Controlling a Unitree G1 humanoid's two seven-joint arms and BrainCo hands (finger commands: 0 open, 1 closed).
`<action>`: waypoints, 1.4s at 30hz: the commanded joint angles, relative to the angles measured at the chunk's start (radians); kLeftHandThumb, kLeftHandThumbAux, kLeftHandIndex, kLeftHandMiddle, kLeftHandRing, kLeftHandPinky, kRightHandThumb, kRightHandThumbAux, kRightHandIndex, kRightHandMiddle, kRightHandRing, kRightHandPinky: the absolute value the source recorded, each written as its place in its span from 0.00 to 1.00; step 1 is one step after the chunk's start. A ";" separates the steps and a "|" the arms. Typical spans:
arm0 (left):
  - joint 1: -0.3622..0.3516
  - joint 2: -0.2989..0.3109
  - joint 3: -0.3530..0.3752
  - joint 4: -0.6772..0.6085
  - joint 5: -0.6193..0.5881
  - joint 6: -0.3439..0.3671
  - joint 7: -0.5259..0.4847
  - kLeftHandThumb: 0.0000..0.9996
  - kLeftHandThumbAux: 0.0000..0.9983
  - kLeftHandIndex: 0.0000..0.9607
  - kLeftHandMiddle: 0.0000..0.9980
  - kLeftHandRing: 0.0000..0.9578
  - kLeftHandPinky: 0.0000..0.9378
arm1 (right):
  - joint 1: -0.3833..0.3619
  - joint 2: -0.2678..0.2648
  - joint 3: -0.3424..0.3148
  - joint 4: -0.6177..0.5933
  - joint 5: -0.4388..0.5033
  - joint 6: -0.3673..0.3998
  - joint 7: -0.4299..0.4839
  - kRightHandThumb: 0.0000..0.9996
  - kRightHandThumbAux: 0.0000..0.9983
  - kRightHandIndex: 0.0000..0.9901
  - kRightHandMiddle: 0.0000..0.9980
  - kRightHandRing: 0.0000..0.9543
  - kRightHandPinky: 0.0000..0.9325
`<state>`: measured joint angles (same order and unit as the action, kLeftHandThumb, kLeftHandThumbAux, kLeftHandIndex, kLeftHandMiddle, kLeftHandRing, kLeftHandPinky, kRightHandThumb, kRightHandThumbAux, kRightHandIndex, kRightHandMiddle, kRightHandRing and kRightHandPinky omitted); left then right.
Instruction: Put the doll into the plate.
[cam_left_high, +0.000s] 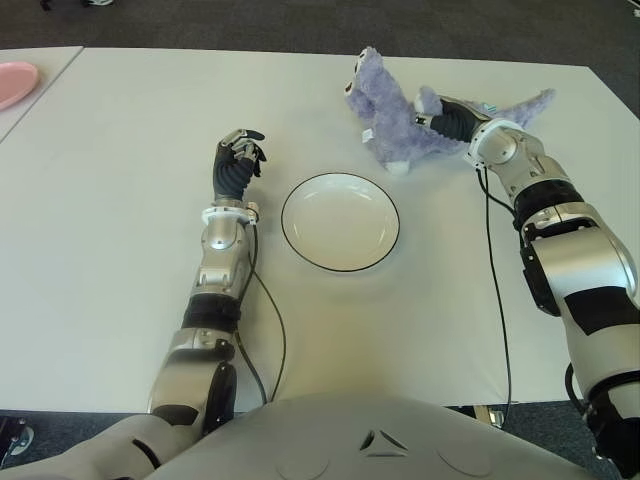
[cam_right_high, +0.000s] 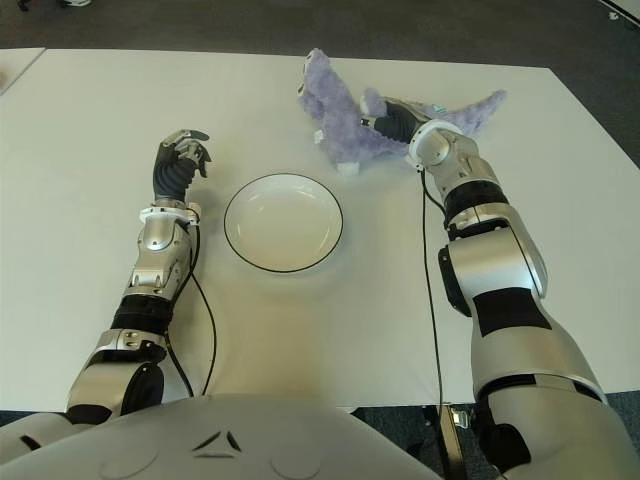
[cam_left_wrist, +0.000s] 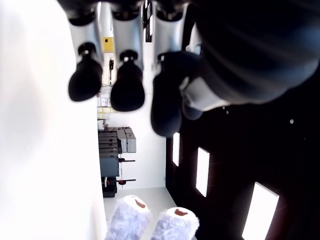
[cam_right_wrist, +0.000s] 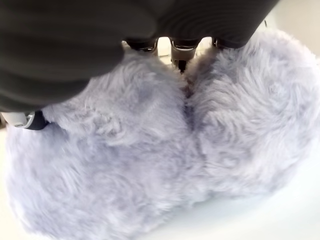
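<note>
White and matte, the tabletop (cam_left_high: 120, 250) carries one doll, one white plate and, at its far left edge, part of one pink plate (cam_left_high: 15, 82). Dark carpet shows beyond the far edge.

One doll (cam_left_high: 395, 115), a shaggy lavender plush with a long tail, lies on the tabletop directly under the right hand (cam_left_high: 447, 118). That hand is pressed into the fur at the doll's middle; in the right wrist view its fingers (cam_right_wrist: 180, 52) sink into the pile and fur bulges on both sides of them, but it is not closed around the doll's body. The doll's head points away from the hand toward the far side, the tail trails out past the wrist.

One round, shallow white plate (cam_left_high: 340, 222) with a thin dark rim sits nearer the robot than the right hand, and just to the right of the left hand (cam_left_high: 238, 160). The left hand holds nothing, its dark rubbery fingers (cam_left_wrist: 127, 90) curled loosely.
</note>
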<state>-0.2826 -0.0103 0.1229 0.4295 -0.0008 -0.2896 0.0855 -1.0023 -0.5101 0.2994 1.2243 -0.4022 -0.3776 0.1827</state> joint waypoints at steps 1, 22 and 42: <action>0.135 -0.013 0.000 0.085 -0.013 0.011 -0.012 0.71 0.70 0.46 0.74 0.79 0.77 | 0.112 0.073 -0.142 0.014 0.159 -0.019 0.036 0.52 0.20 0.00 0.00 0.00 0.00; 0.125 -0.020 -0.001 0.076 -0.012 0.027 0.005 0.72 0.70 0.46 0.72 0.77 0.78 | 0.122 0.155 -0.394 -0.002 0.432 0.041 0.216 0.41 0.27 0.00 0.00 0.00 0.00; 0.113 -0.016 -0.006 0.102 -0.015 0.019 -0.010 0.71 0.70 0.46 0.74 0.79 0.78 | 0.121 0.062 -0.211 -0.062 0.236 0.020 0.238 0.56 0.32 0.00 0.00 0.00 0.00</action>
<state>-0.2831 -0.0046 0.1189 0.4336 -0.0071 -0.2762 0.0802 -0.9095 -0.4418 0.0333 1.1498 -0.0972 -0.3725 0.4280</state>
